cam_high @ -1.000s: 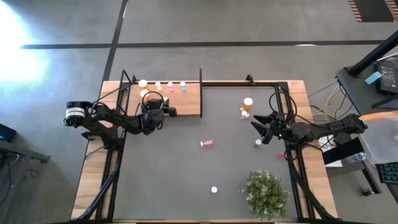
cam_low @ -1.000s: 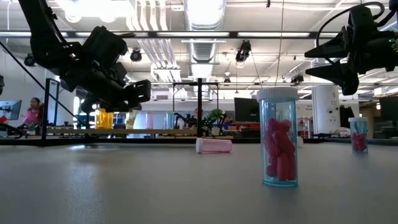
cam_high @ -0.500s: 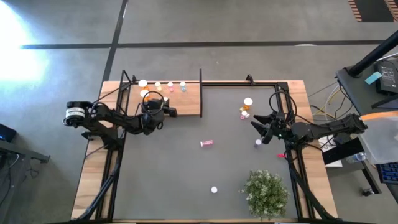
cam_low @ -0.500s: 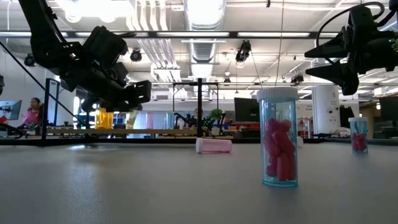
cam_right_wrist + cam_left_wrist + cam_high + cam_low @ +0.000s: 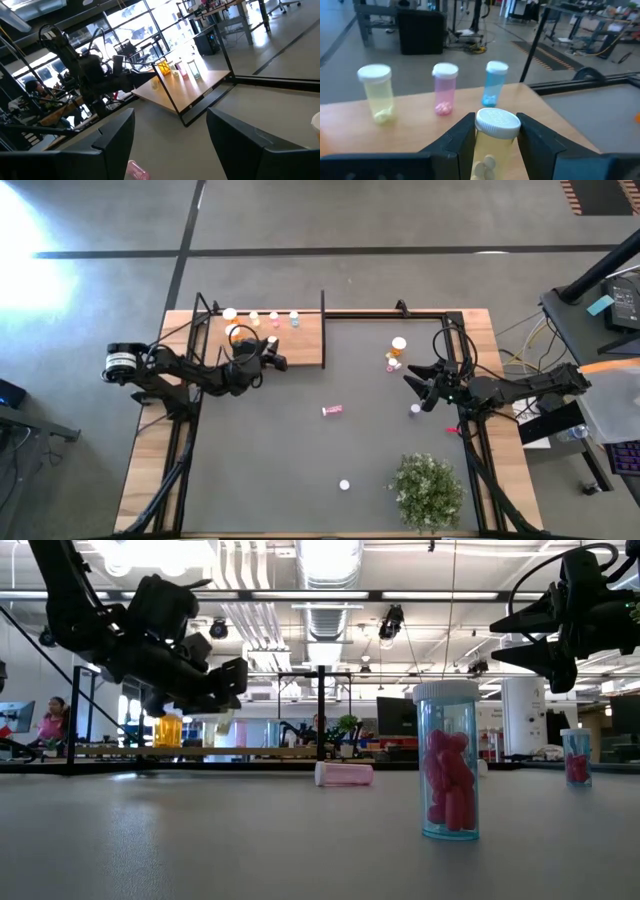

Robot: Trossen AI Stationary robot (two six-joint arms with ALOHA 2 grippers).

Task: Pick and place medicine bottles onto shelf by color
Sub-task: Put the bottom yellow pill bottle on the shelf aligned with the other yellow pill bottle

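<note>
On the shelf (image 5: 290,340): a row of bottles, orange (image 5: 230,313) through yellow (image 5: 376,92), pink (image 5: 444,88) and blue (image 5: 494,82); over it, left tool (image 5: 496,137) clamping a yellow bottle (image 5: 492,142); loose on the worktop (image 5: 280,460): several more, including a lying pink bottle (image 5: 332,411); right tool (image 5: 418,387) wide, empty.

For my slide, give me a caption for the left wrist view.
Left gripper holds a yellow bottle over the shelf.

Two dark arms, matte black jointed links with loose black cables along them. Left arm (image 5: 180,370) has a round silver-white base cap with black ring. Right arm (image 5: 510,388) all black. Tool fingers black, broad, angular.
</note>
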